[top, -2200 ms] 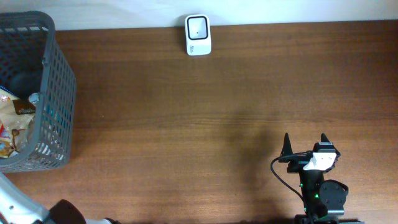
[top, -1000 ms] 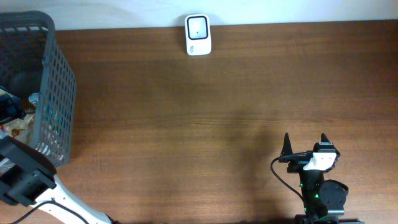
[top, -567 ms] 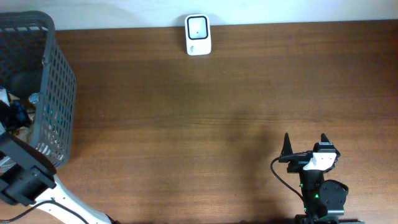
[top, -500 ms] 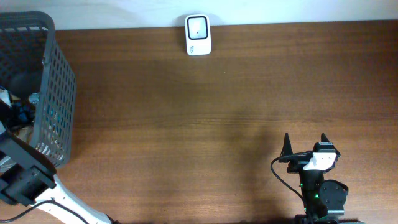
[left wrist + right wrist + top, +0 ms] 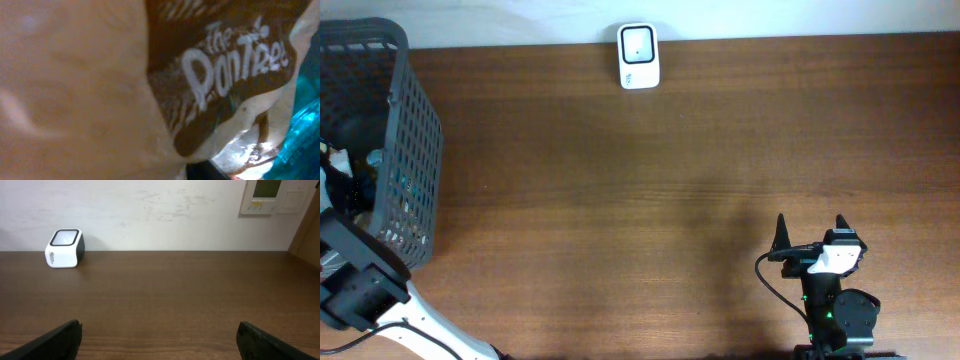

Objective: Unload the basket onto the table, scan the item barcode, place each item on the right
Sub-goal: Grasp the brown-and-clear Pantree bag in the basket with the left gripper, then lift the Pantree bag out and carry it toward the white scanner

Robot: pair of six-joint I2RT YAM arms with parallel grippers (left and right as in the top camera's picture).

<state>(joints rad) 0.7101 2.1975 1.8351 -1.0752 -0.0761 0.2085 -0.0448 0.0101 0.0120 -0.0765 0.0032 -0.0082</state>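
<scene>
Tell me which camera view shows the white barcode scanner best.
Right wrist view: the scanner appears largest, unobstructed, with body and top window visible. Overhead shows it from above, smaller, at the table's far edge. Left wrist shows only a snack bag, no scanner.

I am reading white lettering on the brown part of a snack bag [image 5: 225, 100] in the left wrist view; it is looking like "The PanTree". Small print on the white scanner [image 5: 64, 248] and the wall panel [image 5: 272, 195] is proving too tiny to read.
</scene>
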